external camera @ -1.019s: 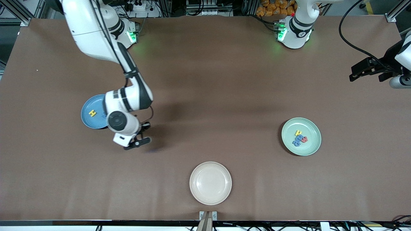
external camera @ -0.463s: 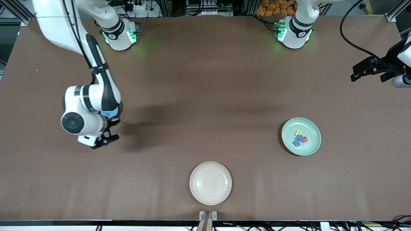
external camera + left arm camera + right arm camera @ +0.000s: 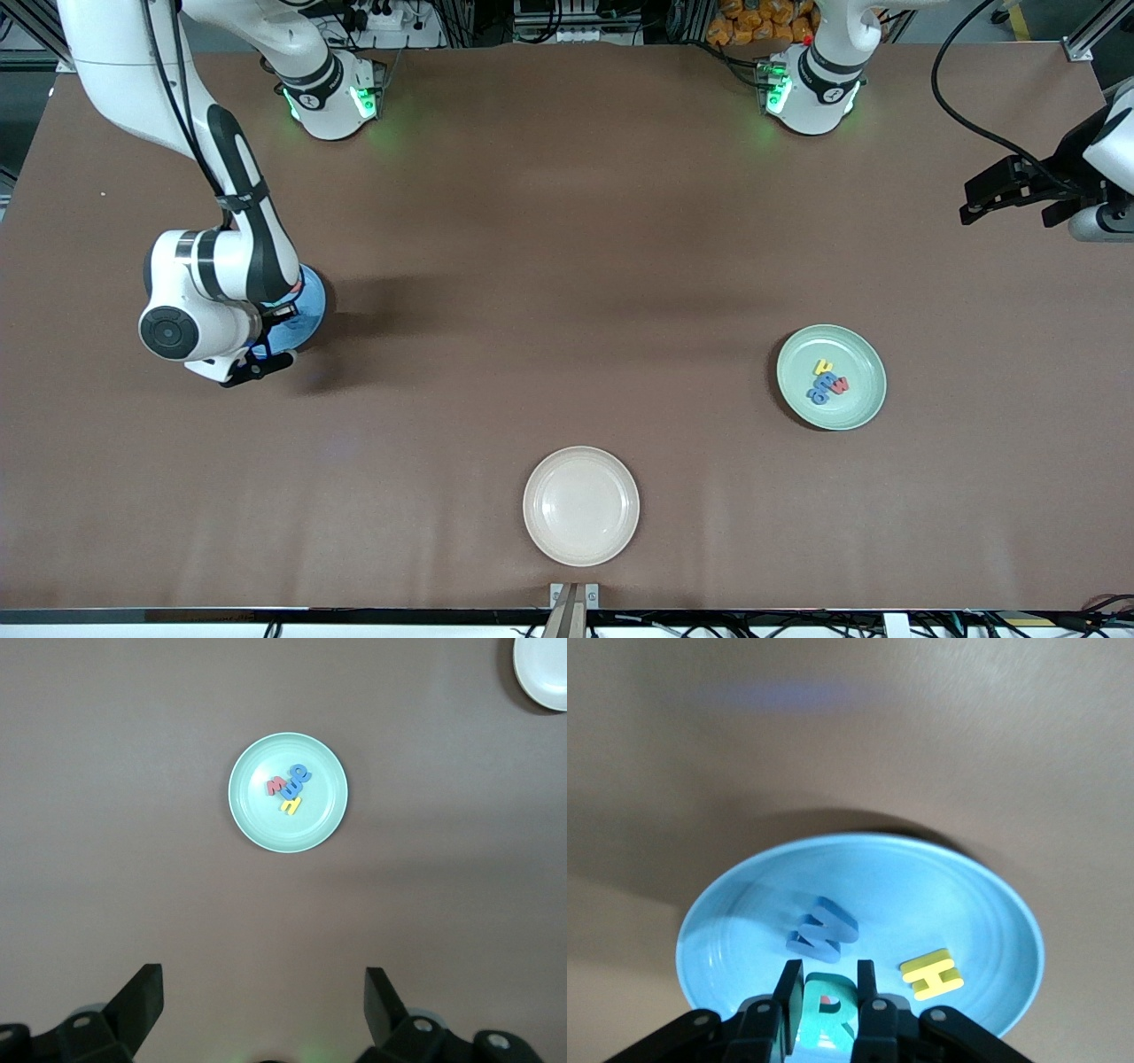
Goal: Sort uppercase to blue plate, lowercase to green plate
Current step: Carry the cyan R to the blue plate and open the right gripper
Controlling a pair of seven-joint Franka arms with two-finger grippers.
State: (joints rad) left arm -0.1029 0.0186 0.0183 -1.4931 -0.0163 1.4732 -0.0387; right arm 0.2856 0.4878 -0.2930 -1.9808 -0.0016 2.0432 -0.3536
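The right gripper (image 3: 824, 979) is held over the blue plate (image 3: 974, 904), fingers (image 3: 866, 983) clamped on the teal R (image 3: 826, 1010); the blue W (image 3: 822, 935) and yellow H (image 3: 931, 974) lie inside. The left gripper (image 3: 264, 992), fingers spread wide, waits above the bench (image 3: 567, 266). The lowercase letters (image 3: 827, 382) are found in the green plate (image 3: 864, 403)

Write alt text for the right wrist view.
The right gripper is shut on a teal R just above the blue plate. A blue W and a yellow H already lie on the plate, which sits on the brown table.
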